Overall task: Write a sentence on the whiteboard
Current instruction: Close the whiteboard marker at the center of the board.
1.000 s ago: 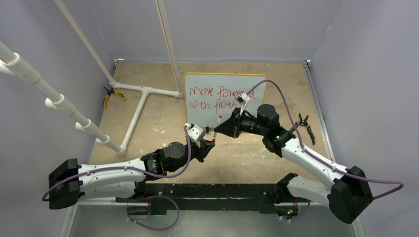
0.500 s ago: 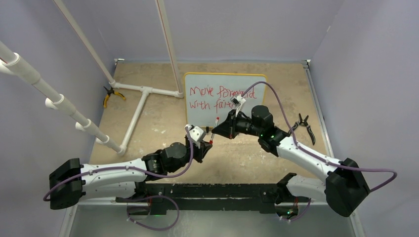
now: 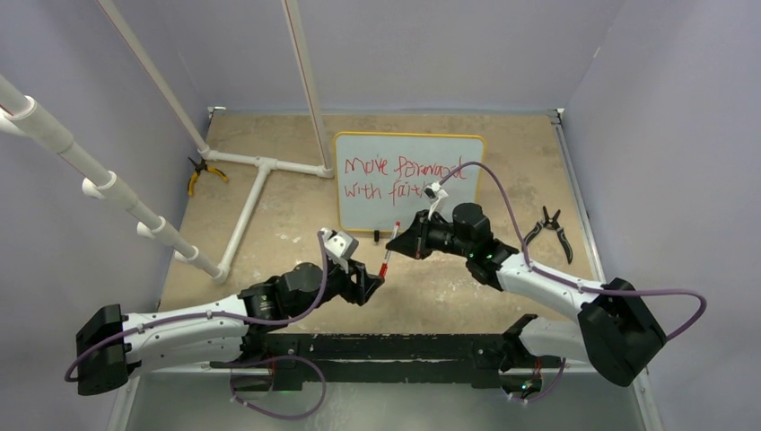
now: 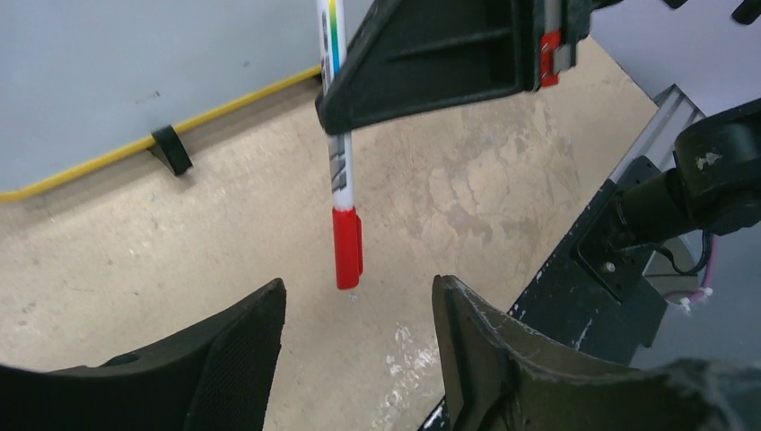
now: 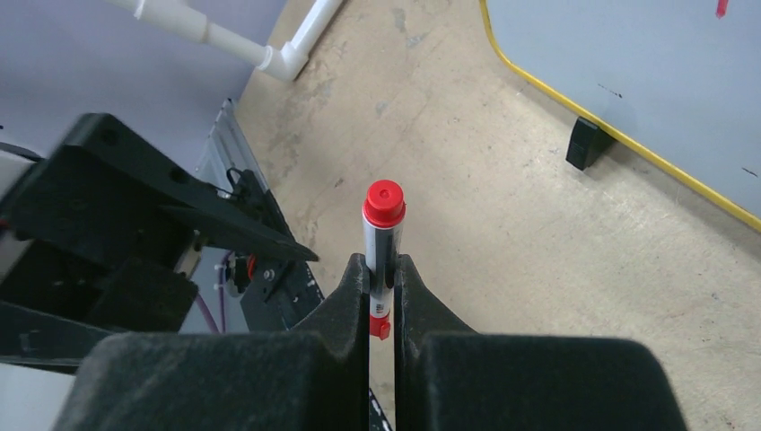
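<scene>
The whiteboard point(image 3: 408, 136) with its yellow frame stands at the back middle, and the sentence point(image 3: 395, 178) runs across it in red, in two lines. A marker point(image 3: 388, 251) with a red cap point(image 4: 347, 250) on its lower end hangs tilted above the table in front of the board. My right gripper point(image 3: 401, 241) is shut on the marker point(image 5: 383, 211) at its barrel. Just below and left of the capped end, my left gripper point(image 3: 372, 285) stands open. Its fingers point(image 4: 242, 350) flank the cap without touching it. The board's corner point(image 5: 646, 72) shows in the right wrist view.
A white pipe frame point(image 3: 256, 193) lies on the table's left half, with yellow-handled pliers point(image 3: 202, 173) beside it. Black pliers point(image 3: 552, 229) lie to the right of the board. One of the board's black feet point(image 4: 170, 148) stands near the marker.
My left gripper, earlier shut at the marker's lower end, has opened and drawn back toward the near left. My right gripper has carried the marker slightly lower.
</scene>
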`<state>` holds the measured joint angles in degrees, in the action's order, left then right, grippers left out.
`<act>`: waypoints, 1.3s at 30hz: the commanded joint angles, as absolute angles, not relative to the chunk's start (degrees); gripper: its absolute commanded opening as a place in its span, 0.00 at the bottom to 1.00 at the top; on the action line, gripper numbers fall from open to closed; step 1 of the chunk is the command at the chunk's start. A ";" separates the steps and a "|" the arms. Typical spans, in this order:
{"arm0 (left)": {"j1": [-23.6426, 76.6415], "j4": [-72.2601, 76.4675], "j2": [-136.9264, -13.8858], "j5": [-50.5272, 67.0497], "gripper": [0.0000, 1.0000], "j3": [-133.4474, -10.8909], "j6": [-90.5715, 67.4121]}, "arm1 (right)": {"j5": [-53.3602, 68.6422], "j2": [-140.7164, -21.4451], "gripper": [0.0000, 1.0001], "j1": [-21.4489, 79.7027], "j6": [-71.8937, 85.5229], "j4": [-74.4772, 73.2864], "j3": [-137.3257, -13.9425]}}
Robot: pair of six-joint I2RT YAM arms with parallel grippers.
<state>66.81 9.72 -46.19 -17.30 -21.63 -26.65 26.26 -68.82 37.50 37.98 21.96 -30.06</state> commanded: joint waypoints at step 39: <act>57.92 29.13 -57.83 3.52 0.12 -17.48 -37.25 | 40.14 -64.24 0.00 37.65 32.13 18.81 -36.03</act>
<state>58.24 24.25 -57.41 3.33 -18.37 -37.06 37.04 -64.47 37.50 32.95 19.09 -33.36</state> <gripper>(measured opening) 0.203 0.045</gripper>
